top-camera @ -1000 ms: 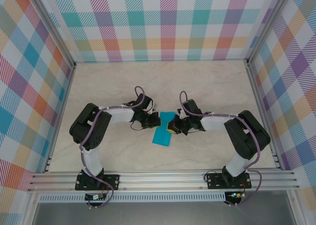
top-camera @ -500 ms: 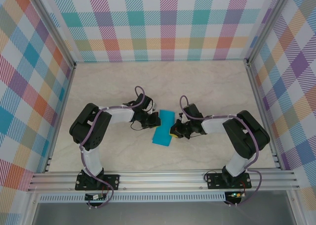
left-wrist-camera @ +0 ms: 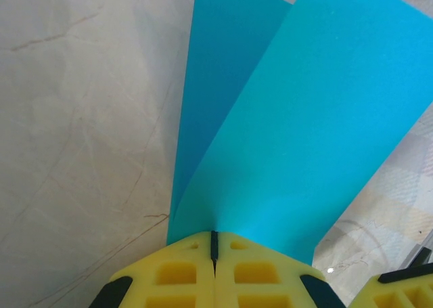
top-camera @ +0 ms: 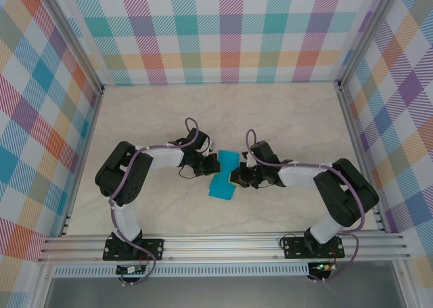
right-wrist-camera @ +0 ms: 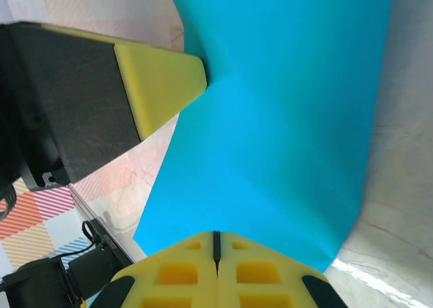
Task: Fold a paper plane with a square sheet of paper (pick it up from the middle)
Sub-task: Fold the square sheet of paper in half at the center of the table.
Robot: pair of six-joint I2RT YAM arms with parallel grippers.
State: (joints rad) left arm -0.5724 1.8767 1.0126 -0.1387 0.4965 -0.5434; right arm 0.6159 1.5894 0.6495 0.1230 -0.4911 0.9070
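Midway between the table's [top-camera: 291,118] side edges, the left tool [top-camera: 215,164] and right tool [top-camera: 236,177] each pinch an edge of the bent sheet of paper [top-camera: 222,184]. Pulling apart could tear it or skew the crease.

**Pale marbled table with one teal sheet on it**

The table [top-camera: 291,118] has a cream top with faint brown marble veins, which show close up in the left wrist view. Near its middle, slightly toward the near edge, lies the square sheet of paper [top-camera: 222,183]. It is teal-blue and folded over on itself, its two layers splaying apart; how much of it rests flat cannot be told
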